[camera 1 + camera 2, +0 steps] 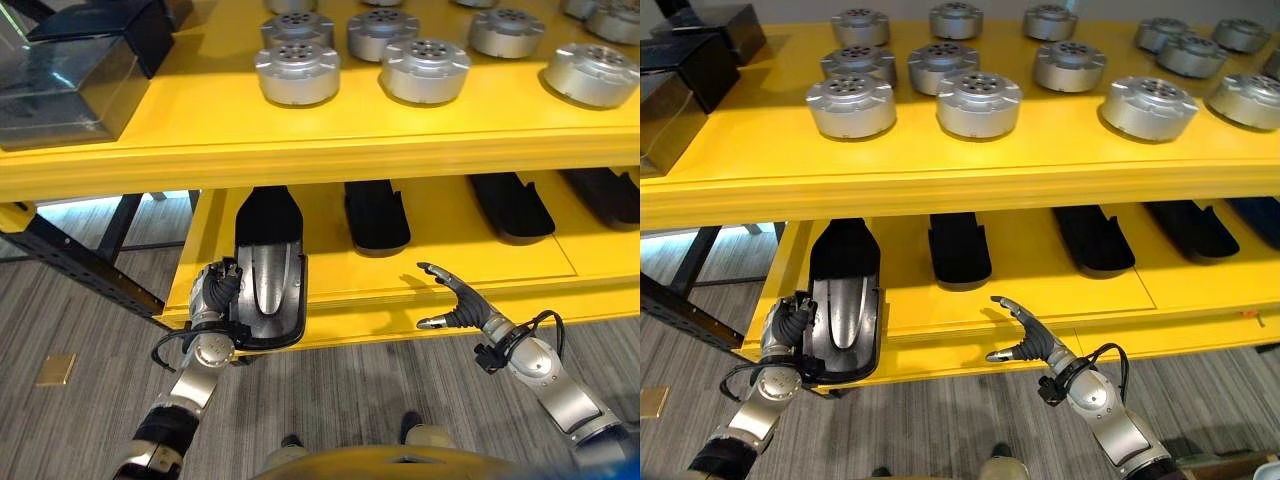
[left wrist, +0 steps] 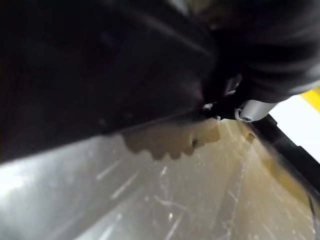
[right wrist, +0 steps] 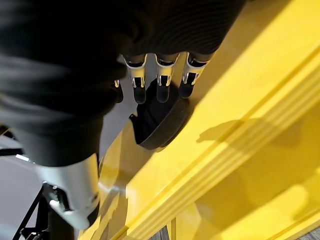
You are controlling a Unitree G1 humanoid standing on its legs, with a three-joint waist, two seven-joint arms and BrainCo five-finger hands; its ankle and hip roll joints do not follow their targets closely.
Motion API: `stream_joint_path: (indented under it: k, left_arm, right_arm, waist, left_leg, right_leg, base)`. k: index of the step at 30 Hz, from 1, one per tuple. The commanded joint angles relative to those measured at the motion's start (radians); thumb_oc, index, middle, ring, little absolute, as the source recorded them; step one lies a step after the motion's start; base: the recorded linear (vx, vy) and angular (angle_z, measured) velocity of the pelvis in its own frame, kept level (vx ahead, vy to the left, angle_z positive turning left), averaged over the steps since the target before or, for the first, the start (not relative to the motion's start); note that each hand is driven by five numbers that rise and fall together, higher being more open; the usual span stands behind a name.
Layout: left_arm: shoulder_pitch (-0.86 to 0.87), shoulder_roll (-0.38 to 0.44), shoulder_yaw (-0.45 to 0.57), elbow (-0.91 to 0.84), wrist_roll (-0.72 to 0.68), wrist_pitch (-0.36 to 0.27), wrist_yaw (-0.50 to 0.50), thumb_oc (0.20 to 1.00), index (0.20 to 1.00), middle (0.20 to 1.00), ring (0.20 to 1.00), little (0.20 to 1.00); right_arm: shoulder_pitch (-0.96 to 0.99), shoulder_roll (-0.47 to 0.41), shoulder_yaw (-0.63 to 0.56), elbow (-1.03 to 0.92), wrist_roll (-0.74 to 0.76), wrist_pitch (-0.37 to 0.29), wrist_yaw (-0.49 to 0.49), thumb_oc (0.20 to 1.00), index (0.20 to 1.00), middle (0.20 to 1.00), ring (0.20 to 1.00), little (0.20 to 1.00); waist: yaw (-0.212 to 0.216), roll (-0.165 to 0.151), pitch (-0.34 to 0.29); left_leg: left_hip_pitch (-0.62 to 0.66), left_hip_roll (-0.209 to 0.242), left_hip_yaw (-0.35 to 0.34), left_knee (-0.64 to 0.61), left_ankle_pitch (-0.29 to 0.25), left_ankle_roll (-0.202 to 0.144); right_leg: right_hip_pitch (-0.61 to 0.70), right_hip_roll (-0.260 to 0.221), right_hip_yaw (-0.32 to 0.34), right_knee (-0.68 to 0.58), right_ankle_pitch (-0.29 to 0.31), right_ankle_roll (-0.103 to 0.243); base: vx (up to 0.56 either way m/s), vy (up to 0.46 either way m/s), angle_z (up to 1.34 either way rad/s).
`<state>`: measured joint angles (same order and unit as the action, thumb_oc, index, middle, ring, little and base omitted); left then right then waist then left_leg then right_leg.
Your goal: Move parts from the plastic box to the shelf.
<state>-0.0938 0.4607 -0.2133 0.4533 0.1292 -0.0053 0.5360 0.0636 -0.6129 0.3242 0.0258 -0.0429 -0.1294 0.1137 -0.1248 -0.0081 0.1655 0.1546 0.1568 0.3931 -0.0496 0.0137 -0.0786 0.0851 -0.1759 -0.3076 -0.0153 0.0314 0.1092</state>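
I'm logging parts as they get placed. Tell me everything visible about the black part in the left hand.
The long black shell-shaped part has a glossy silver-grey inner face, a narrower rounded far end and a wider near end. It is held lengthwise above the yellow lower shelf, its near end overhanging the front edge. The left hand grips its near left side.

Workshop: yellow shelf (image 1: 300, 150) of metal parts (image 1: 297, 72)
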Motion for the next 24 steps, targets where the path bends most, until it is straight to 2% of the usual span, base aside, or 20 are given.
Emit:
stream_joint_path:
  k: [1,5,8,14,24]
  left_arm:
    - [-0.112,0.036,0.012,0.029,0.017,-0.01,0.093,0.2,0.2,0.2,0.2,0.2]
    - [-0.19,0.037,0.002,0.132,-0.015,0.012,0.142,0.2,0.2,0.2,0.2,0.2]
    - [-0.295,0.064,0.011,0.239,-0.04,0.031,0.168,0.2,0.2,0.2,0.2,0.2]
    - [-0.529,0.181,-0.002,0.423,-0.117,0.094,0.193,0.2,0.2,0.2,0.2,0.2]
    - [-0.631,0.243,-0.008,0.497,-0.155,0.177,0.25,0.2,0.2,0.2,0.2,0.2]
  right_arm:
    - [-0.072,-0.032,0.024,-0.031,-0.007,-0.02,0.007,1.0,1.0,1.0,1.0,1.0]
    - [-0.094,-0.05,0.038,-0.012,-0.011,-0.018,0.018,1.0,1.0,1.0,1.0,1.0]
    - [-0.141,-0.075,0.054,0.001,-0.006,-0.016,0.012,1.0,1.0,1.0,1.0,1.0]
    - [-0.285,-0.121,0.1,0.011,0.031,0.009,-0.03,1.0,1.0,1.0,1.0,1.0]
    - [-0.353,-0.159,0.109,-0.009,0.069,0.041,-0.063,1.0,1.0,1.0,1.0,1.0]
  waist:
    - [-0.005,-0.019,0.015]
    - [-0.028,-0.012,0.035]
    - [-0.046,-0.008,0.073]
    - [-0.073,-0.021,0.176]
    - [-0.073,-0.05,0.252]
  left_leg:
    - [-0.053,0.064,-0.001,0.097,0.036,-0.028]
    - [-0.083,0.07,0.011,0.131,0.031,-0.028]
    - [-0.126,0.075,0.02,0.163,0.028,-0.033]
    - [-0.22,0.076,0.032,0.204,0.028,-0.045]
    - [-0.307,0.09,0.03,0.268,0.014,-0.05]
  right_leg:
    - [-0.03,-0.044,0.063,0.069,0.015,0.06]
    - [-0.067,-0.051,0.086,0.089,0.016,0.063]
    - [-0.114,-0.054,0.105,0.112,0.011,0.064]
    - [-0.208,-0.052,0.13,0.14,0.008,0.063]
    - [-0.281,-0.058,0.133,0.165,0.01,0.063]
  base:
    - [-0.02,0.033,-0.26]
    - [-0.03,0.04,-0.19]
    - [-0.11,0.063,-0.13]
    - [-0.17,0.054,-0.17]
    - [-0.09,0.025,-0.02]
